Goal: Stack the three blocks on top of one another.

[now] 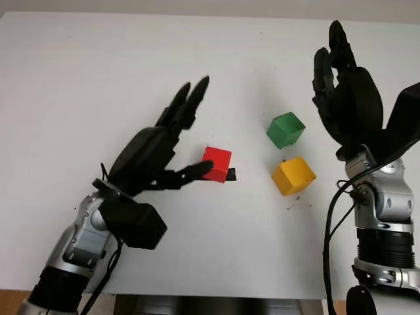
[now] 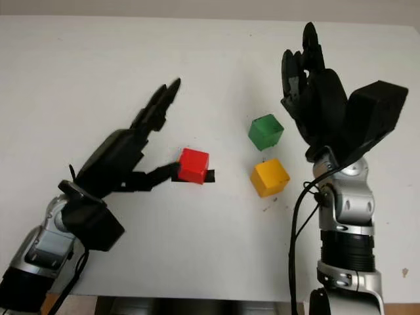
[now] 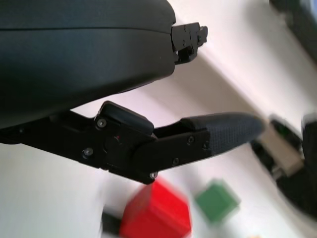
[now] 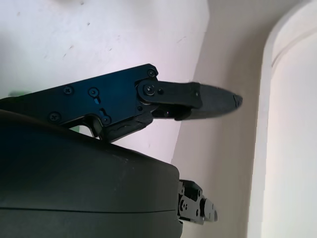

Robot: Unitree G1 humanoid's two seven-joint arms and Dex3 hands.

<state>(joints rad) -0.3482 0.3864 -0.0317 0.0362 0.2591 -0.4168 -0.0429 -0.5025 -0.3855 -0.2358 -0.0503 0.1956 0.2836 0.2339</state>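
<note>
Stacking has not begun: you have all three blocks sitting apart on the white counter, none on another. The red block lies near the centre of the frame, on a small black mark. The green block is to its upper right, and the yellow block sits just below the green one, close but not touching.

Your left hand is at centre left, spread wide and holding nothing; its lower finger is well above the table, only overlapping the red block in view, the other fingers point past it toward the upper part of the frame. Your right hand is raised at the upper right, open and empty, beside the green block.

Judgement: zero of two placements done. You still need a first grasp, probably the green or yellow block, then two lifts.
</note>
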